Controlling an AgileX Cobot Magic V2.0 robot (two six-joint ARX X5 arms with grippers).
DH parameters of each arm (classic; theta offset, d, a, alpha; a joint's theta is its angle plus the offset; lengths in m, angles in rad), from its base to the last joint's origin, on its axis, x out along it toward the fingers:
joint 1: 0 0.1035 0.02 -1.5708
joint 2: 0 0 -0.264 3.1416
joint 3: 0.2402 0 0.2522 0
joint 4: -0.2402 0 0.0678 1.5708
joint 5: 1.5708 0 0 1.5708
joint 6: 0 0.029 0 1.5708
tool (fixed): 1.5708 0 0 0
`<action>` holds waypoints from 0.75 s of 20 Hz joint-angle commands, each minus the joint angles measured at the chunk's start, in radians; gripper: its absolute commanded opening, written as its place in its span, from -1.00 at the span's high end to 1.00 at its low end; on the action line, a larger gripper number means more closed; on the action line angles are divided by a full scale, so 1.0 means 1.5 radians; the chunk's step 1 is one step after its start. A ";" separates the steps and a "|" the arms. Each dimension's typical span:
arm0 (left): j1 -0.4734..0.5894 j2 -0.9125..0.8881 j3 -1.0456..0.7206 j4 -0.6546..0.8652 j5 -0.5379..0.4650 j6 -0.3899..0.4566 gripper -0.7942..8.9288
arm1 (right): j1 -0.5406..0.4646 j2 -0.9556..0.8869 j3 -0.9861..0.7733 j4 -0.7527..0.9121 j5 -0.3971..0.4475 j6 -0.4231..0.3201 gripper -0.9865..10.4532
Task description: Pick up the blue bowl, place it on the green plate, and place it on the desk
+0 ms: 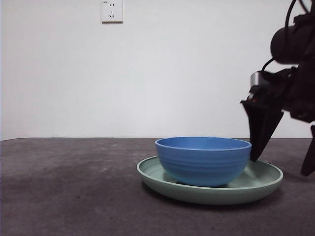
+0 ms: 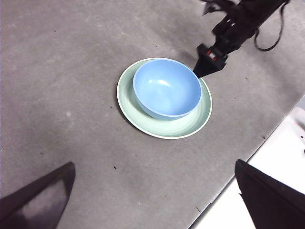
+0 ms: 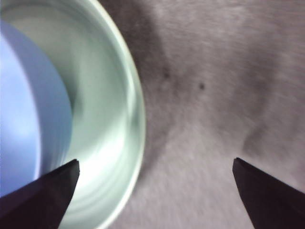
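The blue bowl (image 1: 203,160) stands upright inside the green plate (image 1: 261,179), which lies flat on the desk (image 1: 74,187). My right gripper (image 1: 280,167) is open and low at the plate's right side. In the right wrist view the right gripper (image 3: 155,161) straddles the plate's rim (image 3: 136,119): one jaw hangs over the plate beside the bowl (image 3: 24,119), the other over the bare desk (image 3: 214,71). It holds nothing. My left gripper (image 2: 154,164) is open and empty, high above, looking down on the bowl (image 2: 167,88), the plate (image 2: 162,126) and the right gripper (image 2: 209,67).
A white wall with a socket (image 1: 111,11) stands behind the desk. In the left wrist view a white floor strip (image 2: 286,143) borders the desk's edge some way from the plate. Bare desk (image 2: 57,71) stretches away on the plate's other side.
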State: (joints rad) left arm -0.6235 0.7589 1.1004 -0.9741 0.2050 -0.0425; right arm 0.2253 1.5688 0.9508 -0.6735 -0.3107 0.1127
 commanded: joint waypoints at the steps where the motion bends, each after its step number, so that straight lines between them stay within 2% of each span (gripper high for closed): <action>1: -0.003 0.004 0.008 0.003 -0.002 0.000 -0.45 | 0.011 0.028 0.008 0.023 -0.002 0.004 0.09; 3: -0.003 0.004 0.008 0.003 -0.002 -0.001 -0.45 | 0.019 0.041 0.008 0.042 -0.002 0.004 0.20; 6: -0.003 0.004 0.008 0.003 -0.002 -0.002 -0.45 | 0.023 0.055 0.008 0.056 -0.001 0.004 0.26; 12: -0.003 0.004 0.008 0.002 -0.002 -0.002 -0.45 | 0.023 0.063 0.008 0.075 -0.002 0.004 0.58; 15: -0.003 0.004 0.008 0.003 -0.002 -0.002 -0.45 | 0.023 0.072 0.008 0.078 -0.004 0.004 0.60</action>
State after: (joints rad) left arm -0.6235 0.7589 1.1004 -0.9760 0.2050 -0.0425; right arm 0.2550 1.6531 0.9508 -0.5629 -0.3138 0.1127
